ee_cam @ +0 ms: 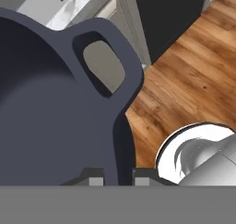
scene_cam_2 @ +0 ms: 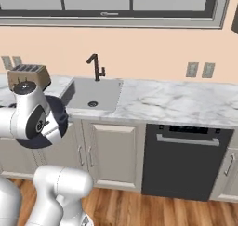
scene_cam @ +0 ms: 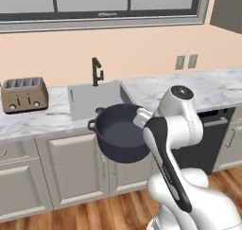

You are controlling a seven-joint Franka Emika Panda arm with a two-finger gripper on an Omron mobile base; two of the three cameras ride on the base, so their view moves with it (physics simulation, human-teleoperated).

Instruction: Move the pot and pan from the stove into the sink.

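The deep dark blue-grey pot (scene_cam: pixel 119 133) hangs tilted in the air in front of the counter, just below and before the sink (scene_cam: pixel 92 100). My gripper (ee_cam: pixel 117 178) is shut on the pot's rim (ee_cam: pixel 120 140), right beside one loop handle (ee_cam: pixel 107 61); one finger is inside the wall and one outside. In the right base view the pot (scene_cam_2: pixel 62 114) peeks out from behind my arm, left of the sink (scene_cam_2: pixel 103 91). The black faucet (scene_cam: pixel 96 71) stands at the sink's back edge. The pan and the stove are out of view.
A toaster (scene_cam: pixel 24 94) sits on the marble counter left of the sink. A black dishwasher (scene_cam_2: pixel 186 161) is set under the counter to the right. Cabinet doors (scene_cam: pixel 71 170) run below the sink, and there is a wooden floor (ee_cam: pixel 193 75) under the pot.
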